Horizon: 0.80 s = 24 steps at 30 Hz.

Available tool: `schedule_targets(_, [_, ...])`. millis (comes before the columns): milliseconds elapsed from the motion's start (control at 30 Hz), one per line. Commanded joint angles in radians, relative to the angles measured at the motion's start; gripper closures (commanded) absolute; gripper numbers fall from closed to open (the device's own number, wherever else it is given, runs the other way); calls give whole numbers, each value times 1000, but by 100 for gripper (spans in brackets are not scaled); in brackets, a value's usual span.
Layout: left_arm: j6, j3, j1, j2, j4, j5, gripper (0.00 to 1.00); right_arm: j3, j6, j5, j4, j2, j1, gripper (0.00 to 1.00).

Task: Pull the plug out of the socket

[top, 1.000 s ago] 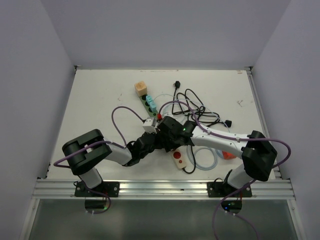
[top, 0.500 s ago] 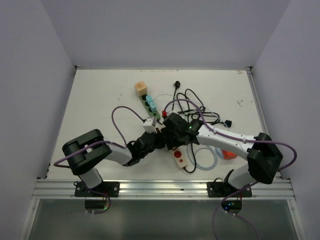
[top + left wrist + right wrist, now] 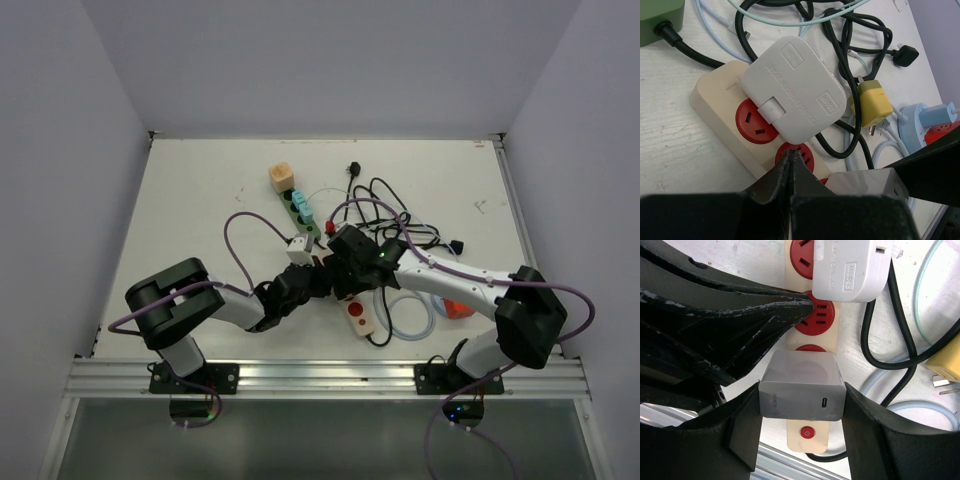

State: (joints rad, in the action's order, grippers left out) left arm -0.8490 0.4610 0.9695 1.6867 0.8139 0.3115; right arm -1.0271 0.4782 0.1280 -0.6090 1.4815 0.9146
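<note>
Right gripper (image 3: 802, 396) is clamping the grey USB charger block (image 3: 802, 382) across its flat sides, one finger on each. The block is sitting over the near end of the cream power strip (image 3: 812, 444), just past the red power button (image 3: 806, 431). Cannot tell whether its pins are seated or already clear, as the body is hiding the socket face.

Left gripper (image 3: 790, 159) is closed tight with nothing between the tips. It is pressing down on the strip at the edge of a red socket (image 3: 821, 317); I am reading this as bracing.

Step in hand, by my judgement: the pull itself, with the grip made and the strip pinned. The next move is calling for a straight draw along the pins, no twisting, with the left tips holding the strip down.

Farther along the strip a white multi-port adapter (image 3: 795, 95) is covering sockets. Beyond it are lying tangled black cables (image 3: 400, 215) and a green power strip (image 3: 300, 212).
</note>
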Motion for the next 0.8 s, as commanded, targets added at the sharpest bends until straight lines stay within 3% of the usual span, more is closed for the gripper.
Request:
schedule_targets(0, [62, -42, -2, 88, -326, 15, 100, -123, 53, -39, 84, -21, 53, 100])
schedule_targets(367, [65, -36, -2, 93, -329, 12, 100, -156, 48, -8, 66, 20, 83, 100])
schedule_targets(633, [65, -38, -2, 93, -329, 12, 100, -47, 46, -123, 107, -75, -63, 100])
schedule_targets(767, [64, -33, -2, 97, -332, 12, 100, -34, 45, -123, 109, -76, -74, 100])
